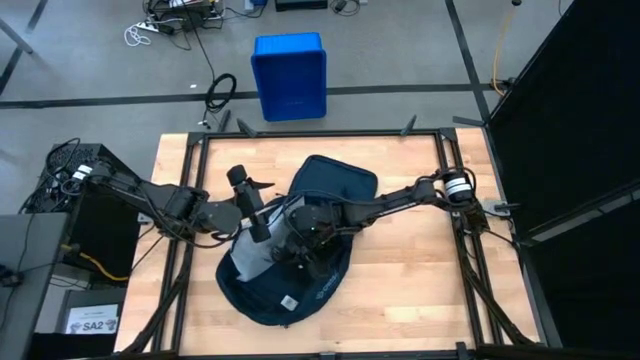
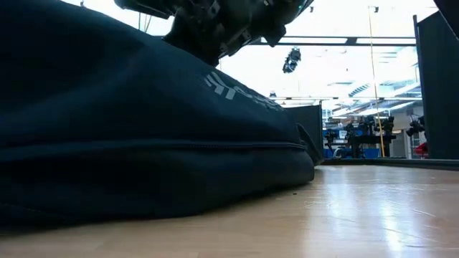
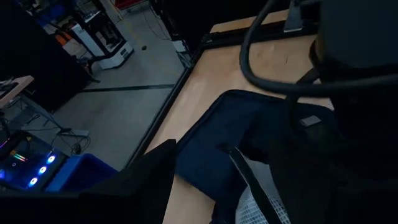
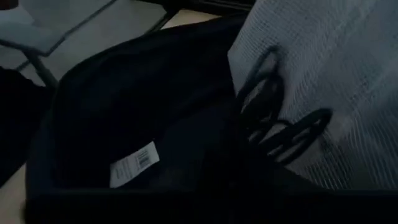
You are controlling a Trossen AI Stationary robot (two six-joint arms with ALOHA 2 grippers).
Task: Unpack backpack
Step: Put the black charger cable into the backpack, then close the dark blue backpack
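Observation:
The dark navy backpack (image 1: 300,270) lies flat in the middle of the table, its flap (image 1: 335,185) thrown open toward the far edge. A white mesh panel (image 1: 245,262) shows at its opening; in the right wrist view the mesh (image 4: 323,87) has dark cable loops (image 4: 280,127) in front of it, and a white label (image 4: 134,165) lies inside the bag. My left gripper (image 1: 260,225) reaches in from the left, over the opening's rim. My right gripper (image 1: 300,245) is sunk into the opening from the right. In the low view the backpack (image 2: 143,136) fills the near side.
A bright blue plastic bin (image 1: 290,75) stands on the floor beyond the table's far edge. Bare wood (image 1: 420,270) lies to the right of the backpack. A black metal frame (image 1: 455,180) runs along the table's edges. Cables lie on the floor at the far left.

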